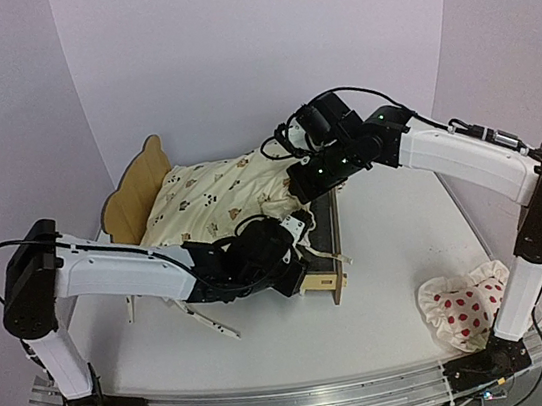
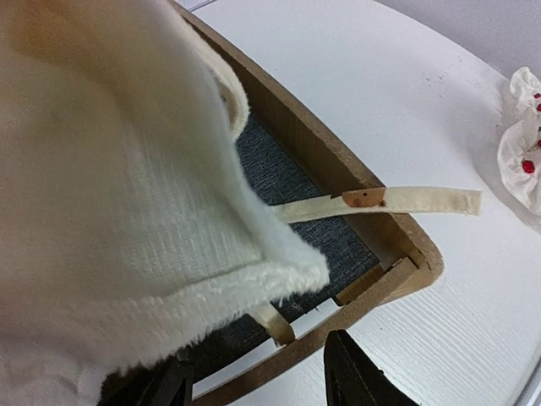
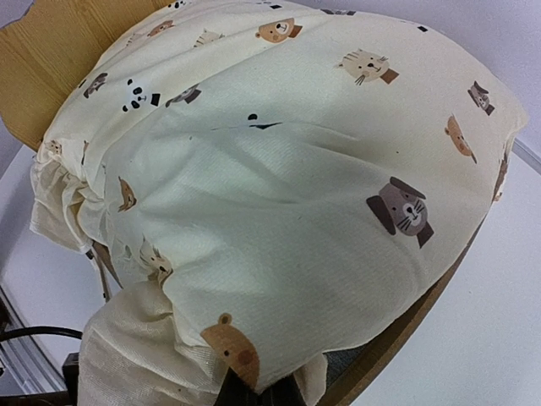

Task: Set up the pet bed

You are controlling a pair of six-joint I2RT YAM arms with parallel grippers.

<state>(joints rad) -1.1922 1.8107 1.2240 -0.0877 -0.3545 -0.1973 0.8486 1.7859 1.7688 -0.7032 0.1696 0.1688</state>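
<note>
The pet bed stands mid-table with its scalloped headboard at the back left. A cream cover with animal prints lies bunched over it. My left gripper hovers at the foot end. In the left wrist view it is open, its dark fingers either side of the front side rail, with nothing clamped. The cover's fleecy underside hangs over the grey felt base. My right gripper is shut on the cover's edge, and its fingertips are mostly buried in cloth.
A white red-dotted ruffled pillow lies on the table at the front right, near the right arm's base, and its edge shows in the left wrist view. A cream strap trails from the cover over the bed's corner.
</note>
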